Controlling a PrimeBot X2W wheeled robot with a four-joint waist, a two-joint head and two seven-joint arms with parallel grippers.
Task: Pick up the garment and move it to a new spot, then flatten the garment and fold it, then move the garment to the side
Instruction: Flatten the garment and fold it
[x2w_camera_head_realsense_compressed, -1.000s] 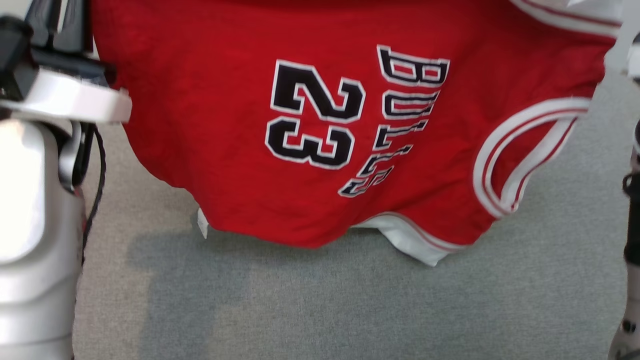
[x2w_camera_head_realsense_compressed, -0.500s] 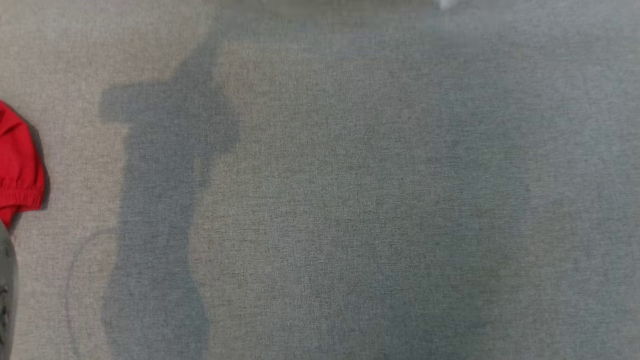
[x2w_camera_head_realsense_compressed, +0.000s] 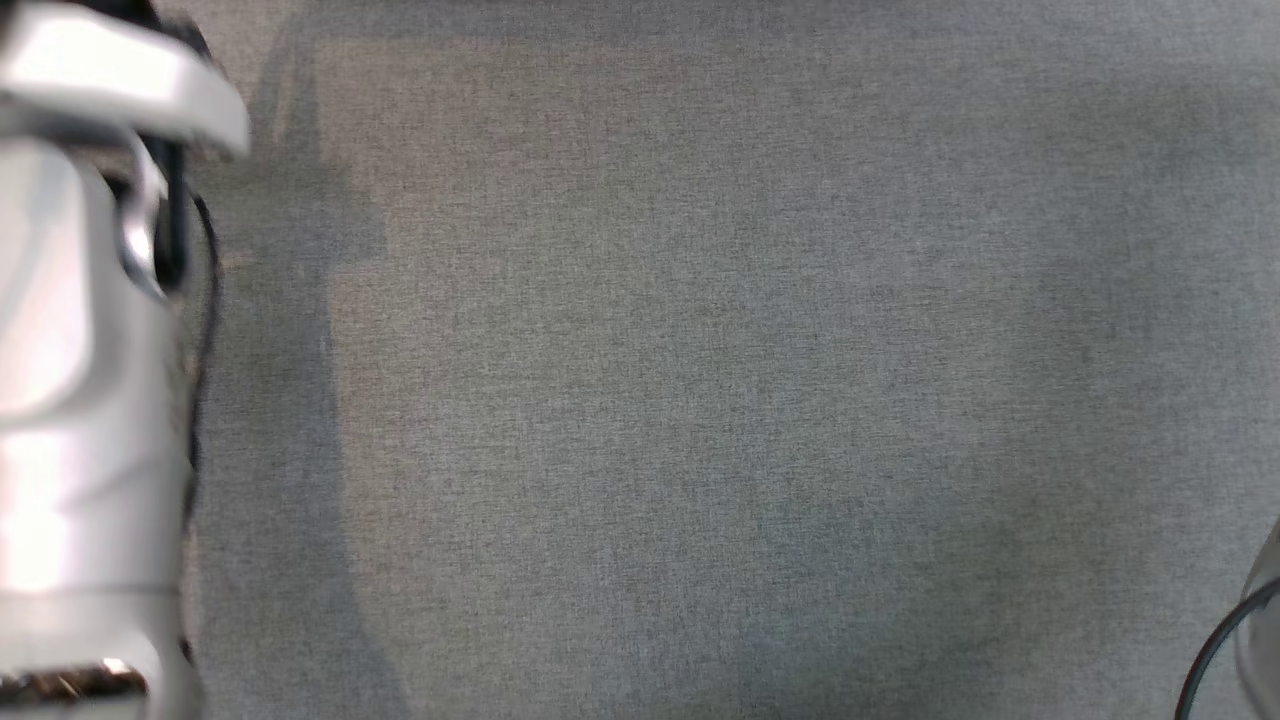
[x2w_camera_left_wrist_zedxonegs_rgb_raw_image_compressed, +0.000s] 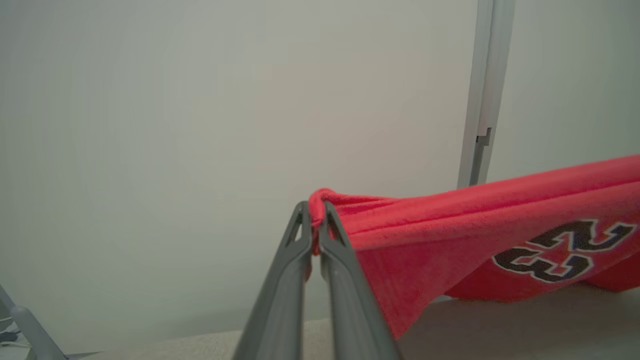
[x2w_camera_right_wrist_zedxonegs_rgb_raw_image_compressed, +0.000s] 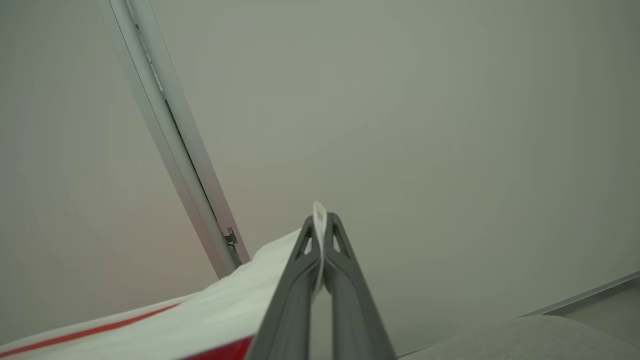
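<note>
The left end effector (x2w_camera_left_wrist_zedxonegs_rgb_raw_image_compressed: 314, 209) is pinched shut on a bunched red corner of the garment (x2w_camera_left_wrist_zedxonegs_rgb_raw_image_compressed: 450, 225). The right end effector (x2w_camera_right_wrist_zedxonegs_rgb_raw_image_compressed: 320, 221) is likewise closed, with a sliver of the garment's white trim (x2w_camera_right_wrist_zedxonegs_rgb_raw_image_compressed: 225, 305) nipped between its tips.

The garment is held up between the 2 grips. From the left end effector it runs off to the right, and from the right one it falls away to the left, so its long axis lies left to right between the arms and neither arm is nearer. It sags in the middle, number 23 outward. Whether its lower edge touches the table (x2w_camera_left_wrist_zedxonegs_rgb_raw_image_compressed: 525, 330) I cannot tell.

The next move looks like laying it down, which turns on keeping that span taut.

The wrist views give both grips, the pale wall and an upright post (x2w_camera_left_wrist_zedxonegs_rgb_raw_image_compressed: 482, 100). The head view gives the grey table (x2w_camera_head_realsense_compressed: 700, 400) below, with the left forearm (x2w_camera_head_realsense_compressed: 80, 400) at its left edge.
</note>
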